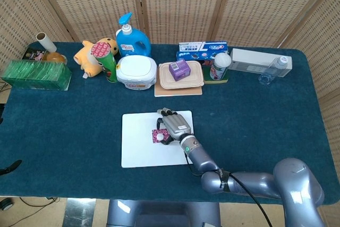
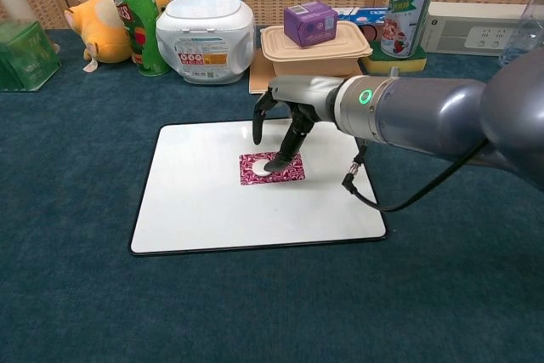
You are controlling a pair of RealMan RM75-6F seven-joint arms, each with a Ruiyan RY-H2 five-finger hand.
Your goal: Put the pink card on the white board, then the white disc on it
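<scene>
Chest view shows the right hand (image 2: 285,129) poised over the white board (image 2: 195,210), fingers spread downward, one fingertip touching the white disc (image 2: 261,167) resting on the pink card (image 2: 272,168), directly beneath the hand.

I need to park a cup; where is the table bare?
Bare cloth lies left of the board out to the table edge, right of the right hand toward the bottle, and in the strip between the board and the tub. The back row, from green box to bottle, is crowded.
</scene>
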